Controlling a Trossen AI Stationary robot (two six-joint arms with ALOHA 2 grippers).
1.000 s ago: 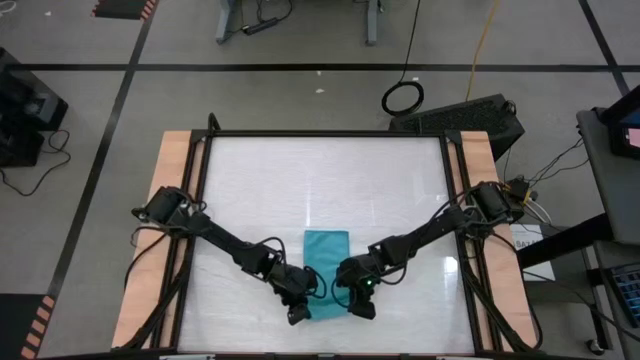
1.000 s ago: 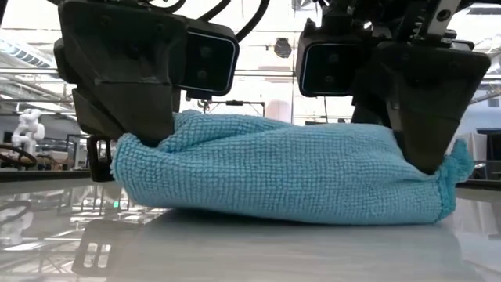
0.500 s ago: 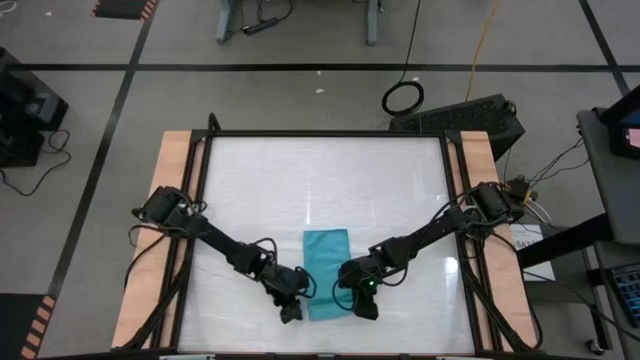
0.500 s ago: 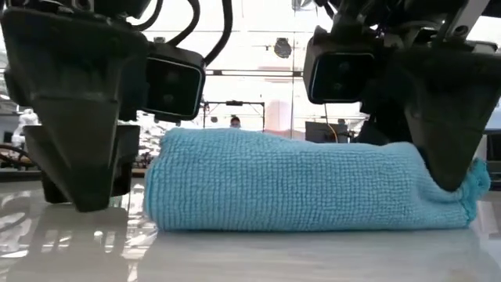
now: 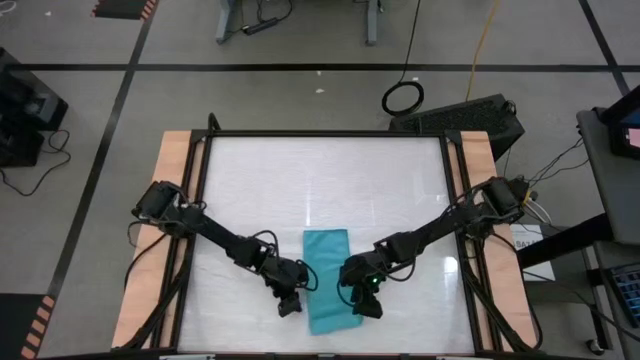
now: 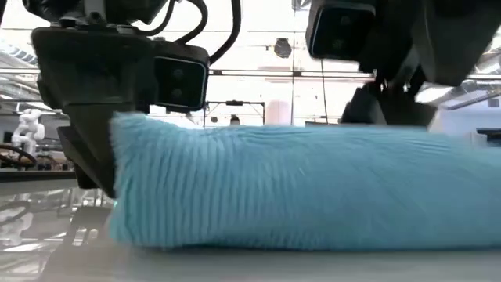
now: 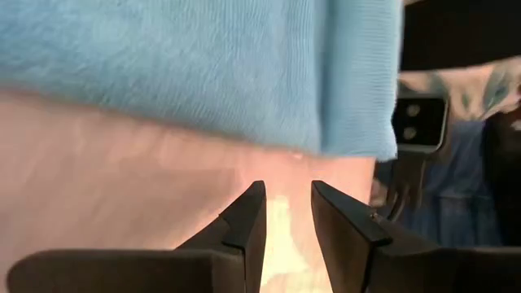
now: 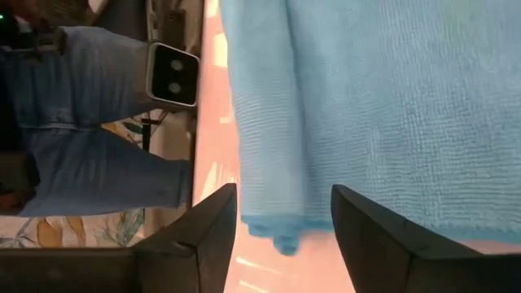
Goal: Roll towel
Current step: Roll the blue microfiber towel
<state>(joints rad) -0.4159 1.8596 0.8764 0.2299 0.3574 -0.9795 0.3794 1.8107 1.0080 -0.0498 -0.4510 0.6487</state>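
Both tools have let go of my towel (image 5: 330,285) — left tool (image 5: 289,306) narrowly parted, right tool (image 5: 370,307) wide — the left low beside it, the right raised above the tabletop (image 5: 330,180).

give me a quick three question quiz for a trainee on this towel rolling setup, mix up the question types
1. True or false: the left gripper is clamped on the towel.
2. Where is the right gripper in the high view? A) at the table's far edge B) beside the towel's near end C) off the table
3. Fill in: the towel's colour is ____.

Key: 1 false, its fingers are apart with nothing between; 2 B; 3 turquoise blue.
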